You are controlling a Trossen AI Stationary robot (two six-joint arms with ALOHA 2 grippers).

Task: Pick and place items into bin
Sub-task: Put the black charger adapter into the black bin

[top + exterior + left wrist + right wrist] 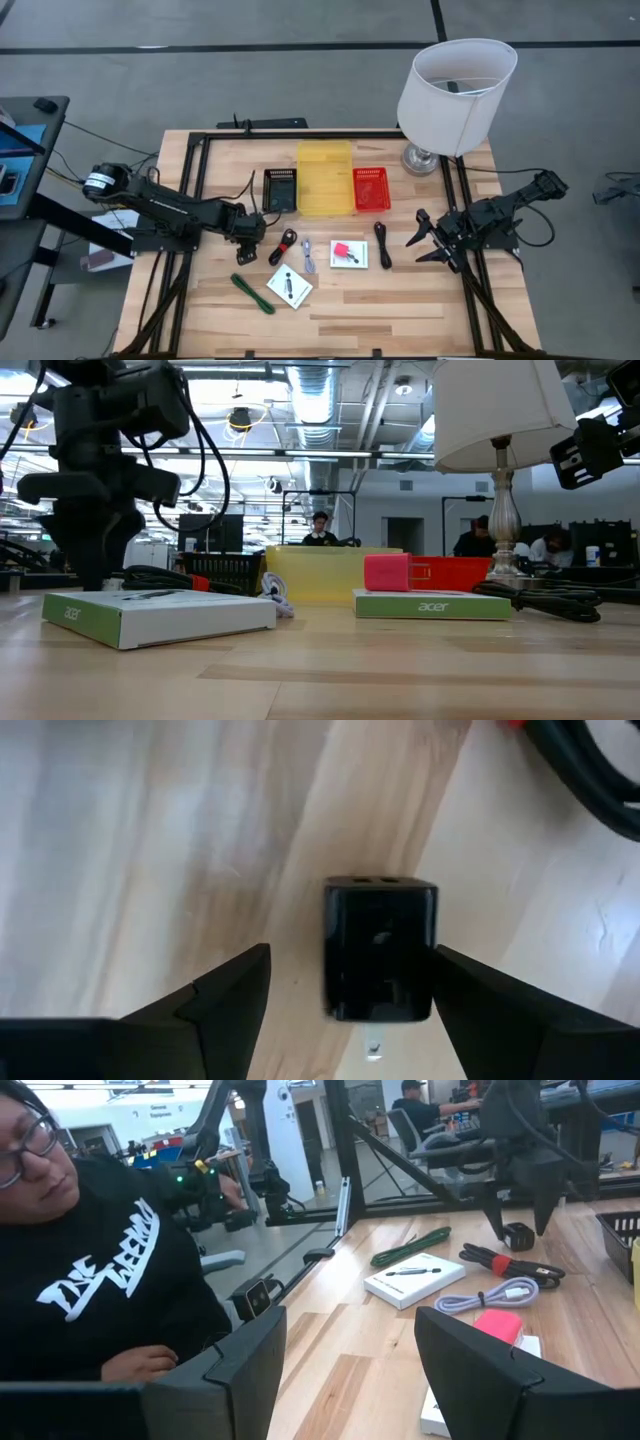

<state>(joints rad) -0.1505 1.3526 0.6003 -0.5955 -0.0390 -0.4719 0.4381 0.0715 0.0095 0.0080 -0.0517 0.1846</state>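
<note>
A tiny black block (380, 960) lies on the wooden table (400, 310), left of the other items. My left gripper (354, 952) points down over it, open, one finger on each side of the block. The right wrist view shows the same gripper (522, 1220) just above the block (517, 1236). Further items lie on the table: a red-black cord (283, 246), a pale coiled cable, a white box with a pink block on it, a white box with a black mark (289, 287), a bundled green cord (253, 294) and a black cord (383, 243). My right gripper (425, 243) waits open at the table's right. My left gripper has one finger (480, 990) right up against one side of the block (432, 960); whether it touches, I cannot tell. The other finger (235, 985) stands clear of the opposite side. The block lies flat on the table.
Three bins stand in a row at the far middle: black (280, 190), yellow (325, 178) and red (371, 188). A lamp with a white shade (455, 85) stands at the far right corner. A person (90, 1260) sits beyond the table's left edge.
</note>
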